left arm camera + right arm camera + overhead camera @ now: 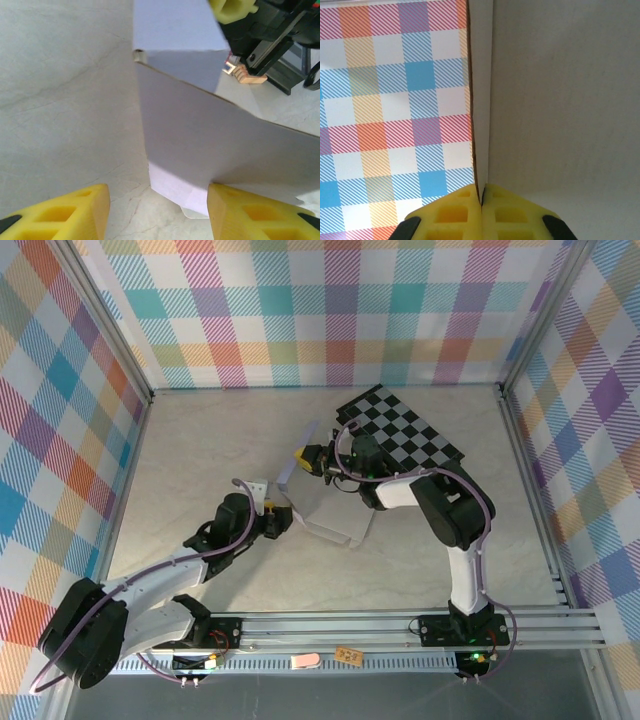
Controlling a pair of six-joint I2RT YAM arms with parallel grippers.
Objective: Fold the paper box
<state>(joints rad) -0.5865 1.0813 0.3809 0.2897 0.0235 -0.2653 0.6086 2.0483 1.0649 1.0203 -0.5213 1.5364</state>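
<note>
The paper box [325,508] is a pale lavender die-cut sheet lying partly flat in the middle of the table, with one flap [293,462] lifted upright. My right gripper [303,454] is shut on that flap's edge; in the right wrist view the yellow fingertips [481,202] pinch the thin cardboard [481,100] edge-on. My left gripper [276,516] sits low at the sheet's left side and is open. In the left wrist view the lavender panel [210,145] rises between its yellow fingers [75,210], and the right finger touches the panel's lower edge.
A black-and-white checkerboard [405,435] lies at the back right, just behind the right arm. Plaid walls [320,310] close in the table on three sides. An aluminium rail [400,625] runs along the near edge, with an orange tag [348,653] on it.
</note>
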